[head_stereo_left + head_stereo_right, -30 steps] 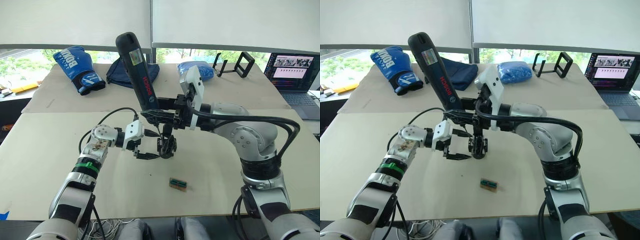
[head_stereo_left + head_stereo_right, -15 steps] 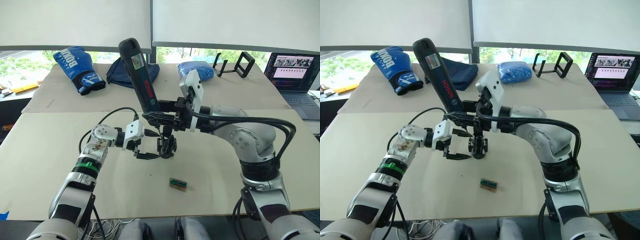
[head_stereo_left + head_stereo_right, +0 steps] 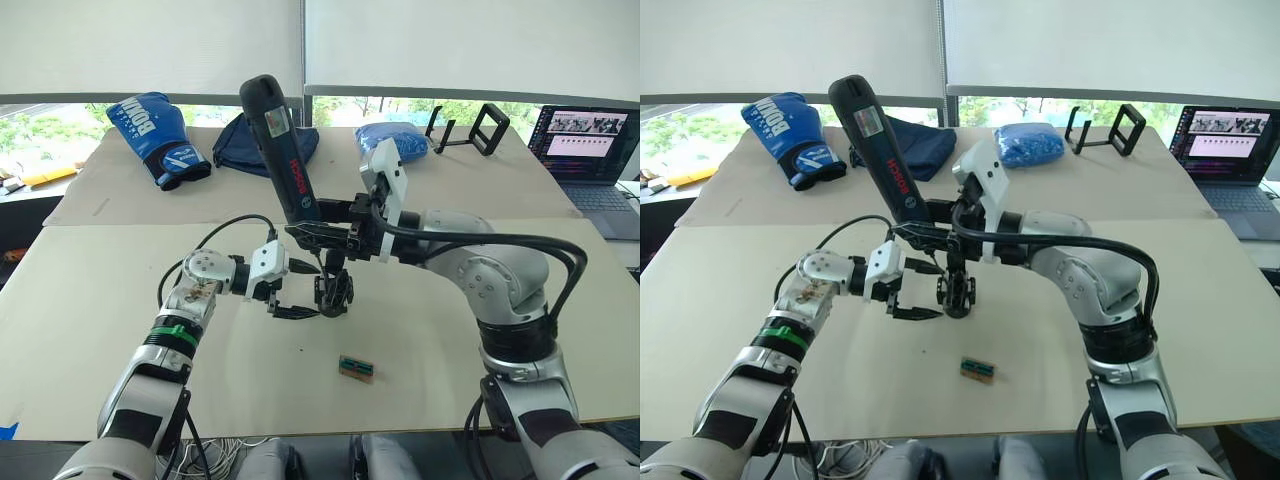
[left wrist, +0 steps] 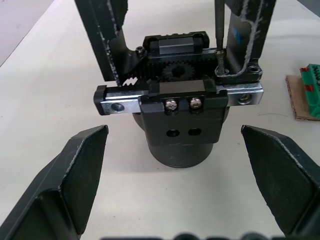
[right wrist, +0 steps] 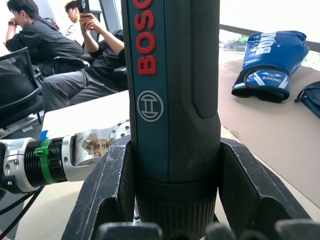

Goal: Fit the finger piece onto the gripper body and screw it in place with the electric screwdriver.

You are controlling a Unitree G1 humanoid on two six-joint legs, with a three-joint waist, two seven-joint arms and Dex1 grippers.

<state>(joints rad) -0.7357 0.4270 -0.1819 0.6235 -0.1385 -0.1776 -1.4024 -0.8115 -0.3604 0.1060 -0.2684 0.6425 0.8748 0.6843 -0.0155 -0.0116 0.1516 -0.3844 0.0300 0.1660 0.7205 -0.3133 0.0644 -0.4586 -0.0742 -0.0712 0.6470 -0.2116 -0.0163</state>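
Here the right gripper (image 3: 330,236) is clamped on the electric screwdriver (image 3: 281,150), top-heavy and best held low on its rigid barrel. Its bit meets the gripper body (image 4: 180,120), standing on the table (image 3: 100,300) between the left gripper's (image 3: 296,297) spread fingers.

Two beige tables (image 3: 90,290) stand below white blinds (image 3: 150,45) drawn over bright windows (image 3: 40,125).

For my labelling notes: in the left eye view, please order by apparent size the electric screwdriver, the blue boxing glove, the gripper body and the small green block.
1. electric screwdriver
2. blue boxing glove
3. gripper body
4. small green block
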